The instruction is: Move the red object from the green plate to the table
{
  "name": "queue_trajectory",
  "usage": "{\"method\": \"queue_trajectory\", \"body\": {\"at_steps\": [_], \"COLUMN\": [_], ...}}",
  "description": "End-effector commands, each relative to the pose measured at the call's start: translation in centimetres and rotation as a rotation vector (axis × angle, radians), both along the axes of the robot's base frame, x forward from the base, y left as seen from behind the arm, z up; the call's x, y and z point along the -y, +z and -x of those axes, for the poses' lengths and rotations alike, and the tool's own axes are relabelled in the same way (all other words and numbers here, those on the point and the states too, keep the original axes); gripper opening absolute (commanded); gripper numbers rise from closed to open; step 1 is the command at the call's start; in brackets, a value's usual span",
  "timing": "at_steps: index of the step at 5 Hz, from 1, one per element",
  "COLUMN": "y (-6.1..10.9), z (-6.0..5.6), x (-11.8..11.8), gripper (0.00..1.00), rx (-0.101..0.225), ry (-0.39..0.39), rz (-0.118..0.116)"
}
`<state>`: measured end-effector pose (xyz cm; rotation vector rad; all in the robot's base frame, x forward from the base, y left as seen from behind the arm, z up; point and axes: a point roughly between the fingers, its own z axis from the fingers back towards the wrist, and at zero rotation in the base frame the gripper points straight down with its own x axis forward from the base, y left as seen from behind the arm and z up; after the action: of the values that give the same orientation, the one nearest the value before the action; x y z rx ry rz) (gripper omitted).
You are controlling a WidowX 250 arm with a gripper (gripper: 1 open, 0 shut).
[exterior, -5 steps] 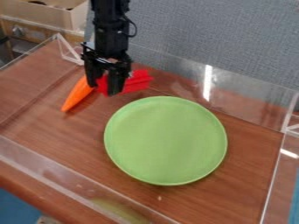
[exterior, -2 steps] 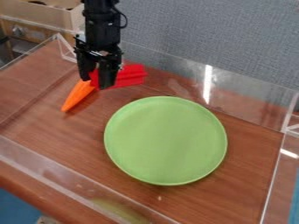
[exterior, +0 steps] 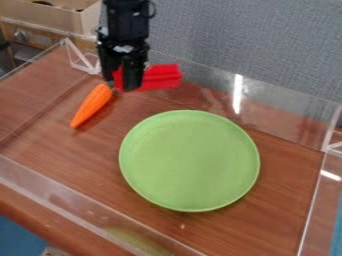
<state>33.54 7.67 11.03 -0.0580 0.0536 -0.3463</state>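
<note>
Smooth matt plastic, glossy wood
The green plate looks smooth, matt plastic; the table glossy wood.

A single black robot arm appears at the upper left of the frame, matte and dark all over. Its lower part is a bulky, blocky black wrist, with small greyish patches on it. A thin black cable loops out at the upper right of the arm. At the bottom is a black gripper with dark fingers; finer markings are too small to read.
</note>
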Motion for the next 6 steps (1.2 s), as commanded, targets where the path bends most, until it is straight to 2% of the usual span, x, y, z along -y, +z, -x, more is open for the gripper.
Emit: {"method": "queue_trajectory", "body": {"at_steps": [1, 2, 3, 4, 6], "y": [2.4, 2.7, 1.8, 0.9, -1.1], "z": [0.3, 1.1, 2.4, 3.9, 4.8], "x": [3.0, 5.3, 6.9, 6.7, 5.4], "gripper": [0.00, 0.00, 0.00, 0.00, 0.00], "rx": [0.081, 0.084, 0.058, 0.024, -0.015], "ry": [-0.068, -0.152, -0.220, -0.206, -0.150], "rz": [-0.003, 0.017, 0.041, 0.068, 0.129]}}
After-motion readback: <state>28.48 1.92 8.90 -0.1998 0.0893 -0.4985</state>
